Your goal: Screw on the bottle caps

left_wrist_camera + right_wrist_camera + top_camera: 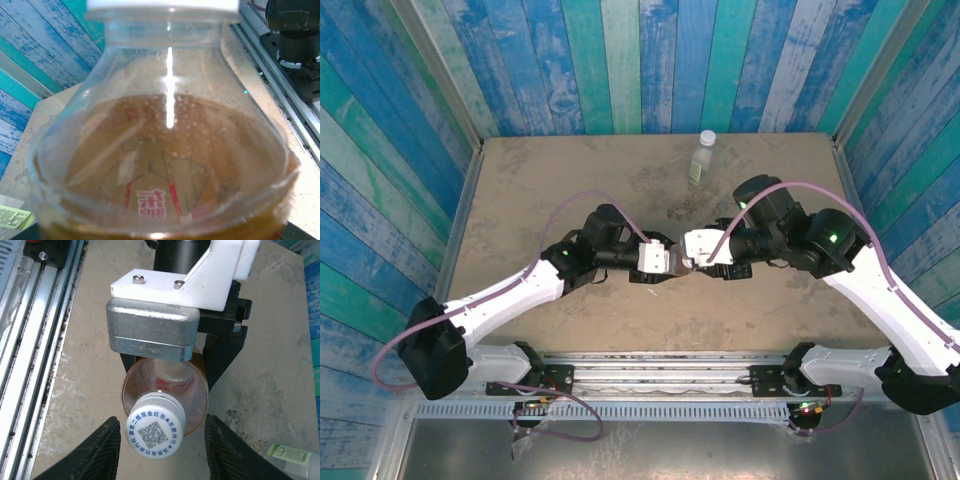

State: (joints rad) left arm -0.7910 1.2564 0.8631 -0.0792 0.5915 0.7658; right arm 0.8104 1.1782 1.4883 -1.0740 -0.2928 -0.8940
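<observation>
**A robot test cell in a lab, dressed with a backdrop**

Two white-and-black arms, the left arm [510, 290] and the right arm [880, 290], are bolted to an aluminium rail [660, 365] at the near edge of a scuffed brown table [570, 180]. Wall panels [650, 60] patterned as blue and green painted planks close it in on three sides, set in bare metal frame posts [440, 75]. Loose purple cables [410, 345] loop from the arm bases.
</observation>
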